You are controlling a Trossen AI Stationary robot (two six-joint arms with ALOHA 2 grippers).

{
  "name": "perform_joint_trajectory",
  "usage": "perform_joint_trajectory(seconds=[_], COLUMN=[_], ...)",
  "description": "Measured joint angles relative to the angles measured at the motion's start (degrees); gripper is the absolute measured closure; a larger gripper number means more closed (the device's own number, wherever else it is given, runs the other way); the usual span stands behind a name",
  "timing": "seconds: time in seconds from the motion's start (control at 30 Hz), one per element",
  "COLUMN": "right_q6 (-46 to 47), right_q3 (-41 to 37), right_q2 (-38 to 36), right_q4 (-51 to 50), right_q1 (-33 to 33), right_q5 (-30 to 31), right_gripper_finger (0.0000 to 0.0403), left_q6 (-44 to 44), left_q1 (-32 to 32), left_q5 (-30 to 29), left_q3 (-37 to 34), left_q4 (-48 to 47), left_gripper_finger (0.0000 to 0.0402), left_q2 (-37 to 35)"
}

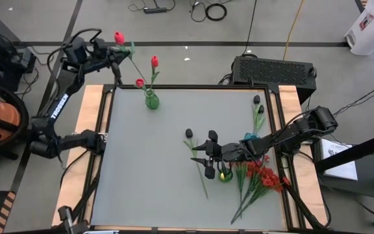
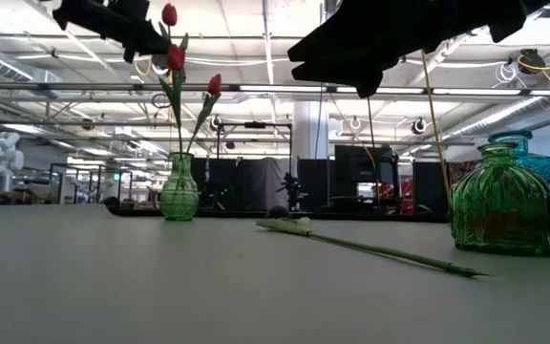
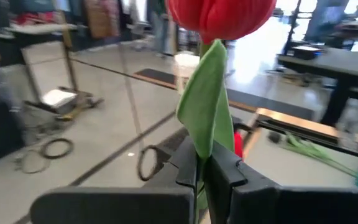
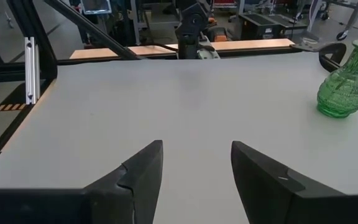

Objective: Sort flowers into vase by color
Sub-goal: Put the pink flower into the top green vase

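High view shows my left gripper [image 1: 112,47] clamped on a red tulip [image 1: 119,38] at the far left, near the green vase [image 1: 151,99]. It is light and bendy, so I hold its thin stem. My right gripper [image 1: 204,156] hangs apart, empty.

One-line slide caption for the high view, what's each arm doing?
Left gripper holds a red tulip above the far green vase; right gripper hovers open near a black tulip lying on the table.

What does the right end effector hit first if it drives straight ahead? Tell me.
Probably nothing on the table: the open right end effector faces bare grey tabletop. The ribbed green glass vase sits off to one side; the left arm's base stands beyond the far edge.
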Motion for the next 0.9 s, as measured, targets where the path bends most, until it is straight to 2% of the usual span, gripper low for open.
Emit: perform_joint_trajectory(seconds=[0.2,0.4,0.9], right_q6=[0.0,0.02,0.0], right_q3=[0.02,0.02,0.02], right_q2=[0.0,0.0,-0.02], right_q4=[0.02,0.04,0.07], right_q1=[0.0,0.02,0.0], right_q5=[0.0,0.26,0.24], right_gripper_finger=[0.022,0.022,0.022], left_q6=[2.34,0.62,-1.05], left_q1=[1.0,0.91,0.91], left_q5=[3.57,7.82,6.61], left_q3=[0.02,0.02,0.02], left_q4=[0.28,-1.35,-5.78], left_gripper_finger=[0.0389,0.0389,0.0389], left_q2=[0.37,0.35,0.35])
